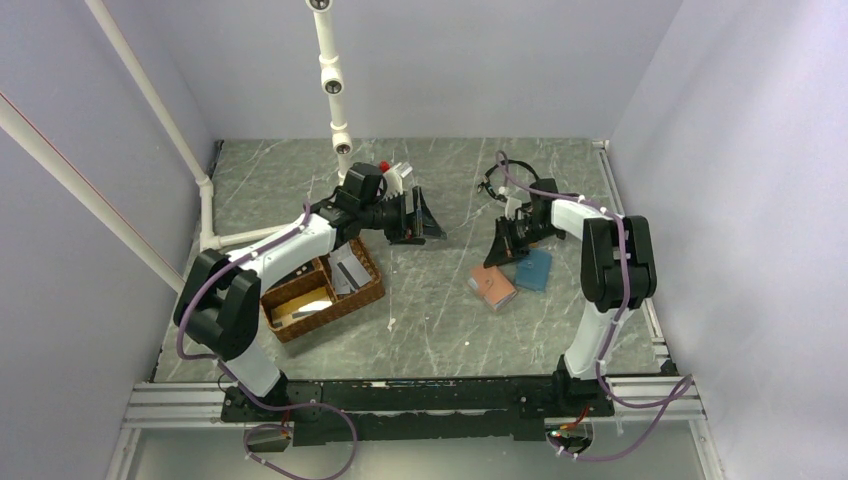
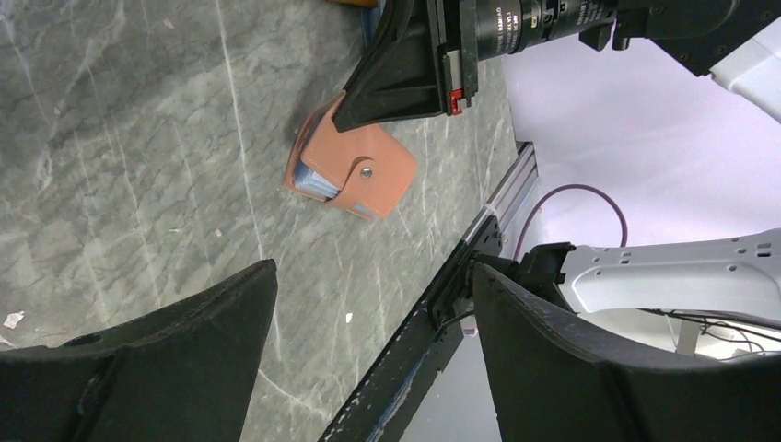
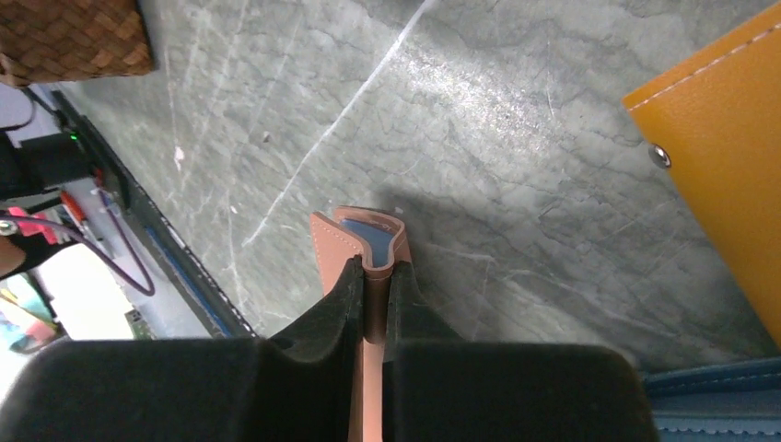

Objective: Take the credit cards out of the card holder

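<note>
While pinched, card holder (image 3: pixel 330 247) (right claw (image 3: pixel 373 273))

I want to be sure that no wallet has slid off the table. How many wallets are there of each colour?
Salmon-pink folding leather-like wallet with a snap tab: 1
Orange stitched leather-like wallet: 1
Teal-blue leather-like wallet: 1
Total: 3 wallets
</note>
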Available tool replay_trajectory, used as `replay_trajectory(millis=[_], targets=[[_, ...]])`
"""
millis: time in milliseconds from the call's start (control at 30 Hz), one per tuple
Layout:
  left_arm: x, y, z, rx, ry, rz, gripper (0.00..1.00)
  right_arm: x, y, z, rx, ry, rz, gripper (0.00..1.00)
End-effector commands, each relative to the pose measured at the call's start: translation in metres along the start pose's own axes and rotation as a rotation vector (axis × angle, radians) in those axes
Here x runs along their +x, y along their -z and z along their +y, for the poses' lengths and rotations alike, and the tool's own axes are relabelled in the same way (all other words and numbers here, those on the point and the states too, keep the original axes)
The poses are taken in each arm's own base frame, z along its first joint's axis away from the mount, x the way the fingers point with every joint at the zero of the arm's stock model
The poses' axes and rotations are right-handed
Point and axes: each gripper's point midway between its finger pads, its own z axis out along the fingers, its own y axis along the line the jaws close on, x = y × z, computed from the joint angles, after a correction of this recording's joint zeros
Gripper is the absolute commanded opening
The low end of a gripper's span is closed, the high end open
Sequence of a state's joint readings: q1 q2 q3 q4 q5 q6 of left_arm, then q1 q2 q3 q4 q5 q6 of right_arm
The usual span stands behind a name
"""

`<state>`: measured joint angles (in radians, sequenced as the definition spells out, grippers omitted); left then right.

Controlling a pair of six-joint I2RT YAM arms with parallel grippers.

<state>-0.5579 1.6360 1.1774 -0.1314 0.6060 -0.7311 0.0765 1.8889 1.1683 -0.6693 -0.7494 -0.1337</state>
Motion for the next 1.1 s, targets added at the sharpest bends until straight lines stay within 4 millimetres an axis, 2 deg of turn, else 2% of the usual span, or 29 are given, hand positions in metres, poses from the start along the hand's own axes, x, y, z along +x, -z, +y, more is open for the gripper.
replay_trajectory(millis=[0,167,233,367,433,500,633,733,1067], targets=[[-0.005,-0.003,-0.014,0.070,-0.007,-0.017,0.82,-0.022,0.023,0.024,-0.108,0.006,-0.113,0.00],[-0.014,-0.012,-0.026,0.157,0.010,-0.028,0.82,-0.050,0.045,0.044,-0.218,-0.032,-0.178,0.00],[-0.020,-0.019,-0.031,0.195,0.028,-0.029,0.82,-0.071,0.062,0.046,-0.230,-0.026,-0.223,0.00],[-0.034,-0.026,-0.040,0.245,0.056,-0.066,0.83,-0.100,0.083,0.066,-0.262,-0.038,-0.297,0.00],[-0.038,-0.026,-0.040,0.246,0.067,-0.089,0.88,-0.108,0.091,0.074,-0.280,-0.051,-0.325,0.00],[-0.040,-0.026,-0.039,0.238,0.084,-0.111,0.94,-0.112,0.099,0.083,-0.307,-0.060,-0.342,0.00],[-0.046,-0.024,-0.044,0.282,0.111,-0.158,0.98,-0.116,0.108,0.098,-0.362,-0.075,-0.366,0.00],[-0.050,-0.025,-0.051,0.317,0.123,-0.168,0.98,-0.116,0.111,0.104,-0.394,-0.082,-0.376,0.00],[-0.041,-0.038,-0.057,0.311,0.143,-0.134,0.93,-0.108,0.116,0.119,-0.467,-0.079,-0.384,0.00]])
